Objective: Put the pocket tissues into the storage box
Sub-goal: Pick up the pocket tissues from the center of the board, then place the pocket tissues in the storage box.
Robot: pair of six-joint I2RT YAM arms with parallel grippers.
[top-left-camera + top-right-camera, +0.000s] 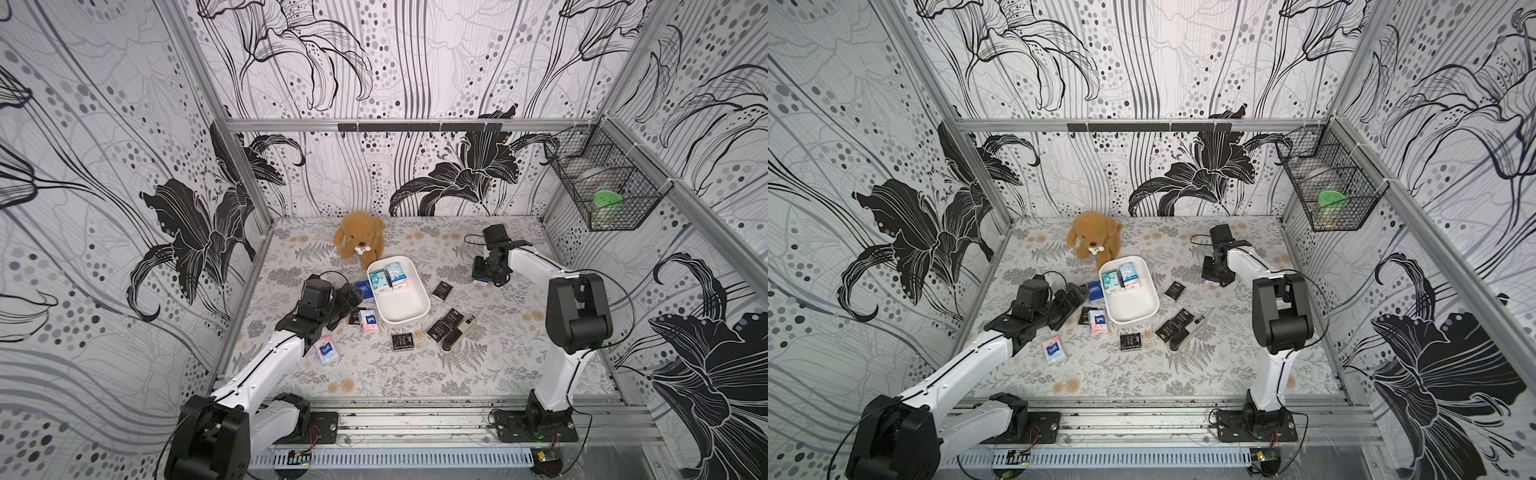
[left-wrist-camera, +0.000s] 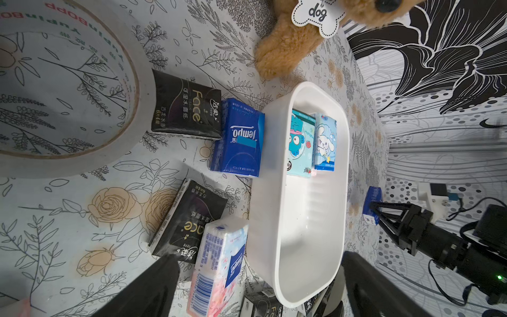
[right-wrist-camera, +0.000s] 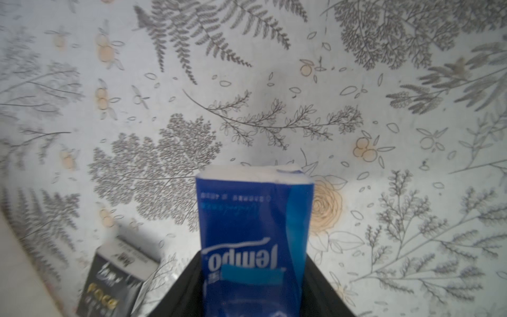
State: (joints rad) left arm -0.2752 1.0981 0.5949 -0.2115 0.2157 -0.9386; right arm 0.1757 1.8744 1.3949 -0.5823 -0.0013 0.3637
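- In the storage box, at its far end, a few pocket tissues are lying; the rest of its floor is showing bare.
- Most packets are lying loose on the table around the box.
- Right tool is clamping a dark blue packet, well apart from the box.
- Left tool is hanging beside the box, jaws apart, carrying nothing.
- Judgement: task is running early.

floral tabletop | storage box | pocket tissues | plush dog | stapler
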